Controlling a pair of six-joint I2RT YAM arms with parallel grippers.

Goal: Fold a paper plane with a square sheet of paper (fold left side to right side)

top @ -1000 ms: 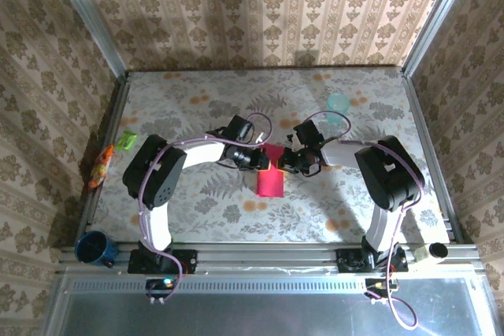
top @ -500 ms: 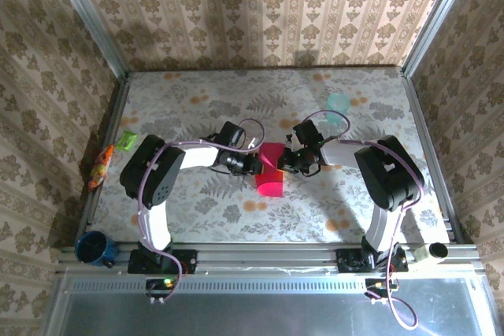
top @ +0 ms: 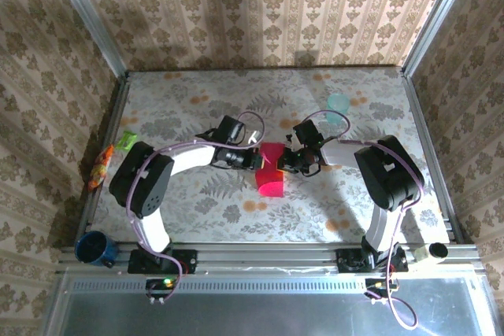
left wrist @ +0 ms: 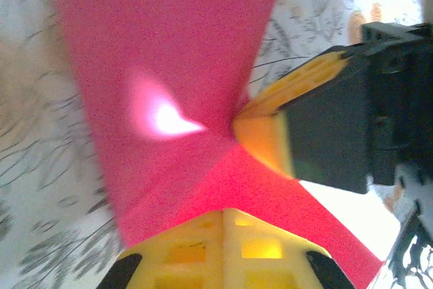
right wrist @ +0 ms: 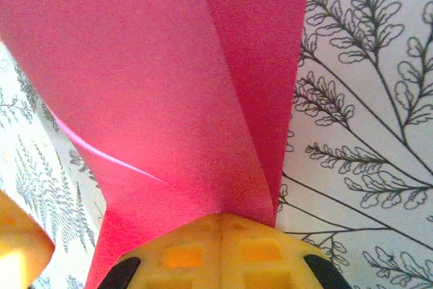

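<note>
We have the square sheet of paper (top: 270, 172) pinched from both sides near the middle of the table (top: 197, 100). It is partly lifted and bowed between us, and the right wrist view shows one layer lapping over another. The left gripper (top: 253, 161) is clamped tight on one edge and the right gripper (top: 285, 164) is clamped tight on the opposite one, their tips nearly meeting. As we judge it, the risk is that pulling apart tears the thin sheet. Pushing closer could instead buckle it into a stray crease away from the intended fold, and a corner slipping out would leave the edges misaligned. Both arms reach forward and bend inward at the elbow, forearms low over the table, wrists turned so the fingers point at each other across the paper.
</note>
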